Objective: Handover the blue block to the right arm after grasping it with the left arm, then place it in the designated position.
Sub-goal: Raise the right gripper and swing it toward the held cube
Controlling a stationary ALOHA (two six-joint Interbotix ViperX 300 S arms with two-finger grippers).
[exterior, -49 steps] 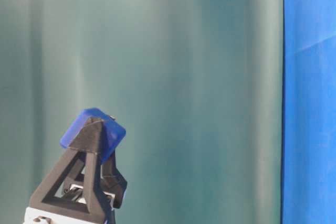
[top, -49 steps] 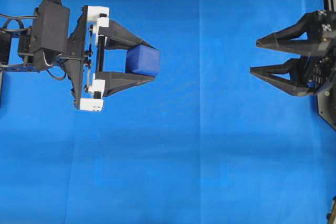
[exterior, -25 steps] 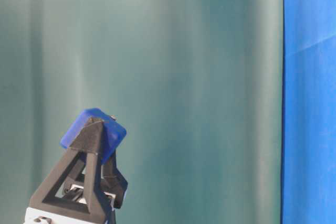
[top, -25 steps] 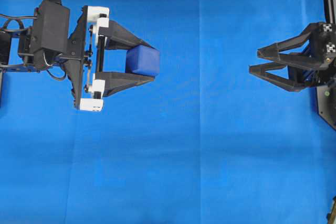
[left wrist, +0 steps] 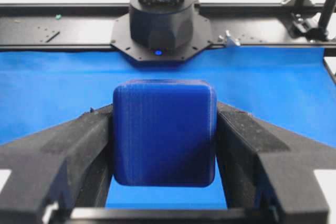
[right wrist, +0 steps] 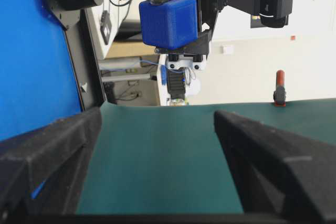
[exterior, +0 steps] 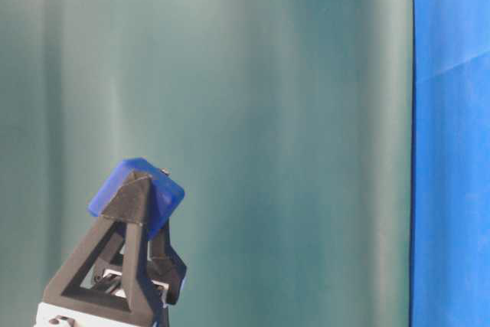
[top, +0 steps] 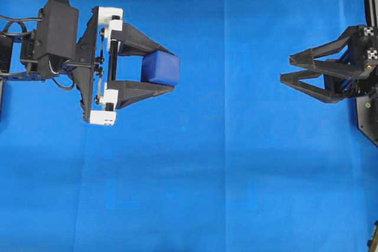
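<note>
The blue block (top: 160,68) is clamped between the two black fingers of my left gripper (top: 167,69), which has a white bracket and points right above the blue cloth. Seen from the left wrist, the block (left wrist: 164,132) fills the gap, both pads pressing its sides. At table level the block (exterior: 136,195) sits at the fingertips, raised in the air. My right gripper (top: 287,68) stands open at the right edge, rolled on its side and facing the block across a wide gap. The right wrist view shows the block (right wrist: 169,22) ahead and high, with nothing between the jaws.
Blue cloth (top: 224,175) covers the table. A dark green backdrop (exterior: 268,112) hangs behind. The right arm's black base (left wrist: 160,24) and a black frame rail (left wrist: 63,24) stand at the cloth's far edge in the left wrist view.
The right gripper has rolled about its axis, so its fingers look closer together from above; it has been still for the last half second. The left gripper and block have not moved.
</note>
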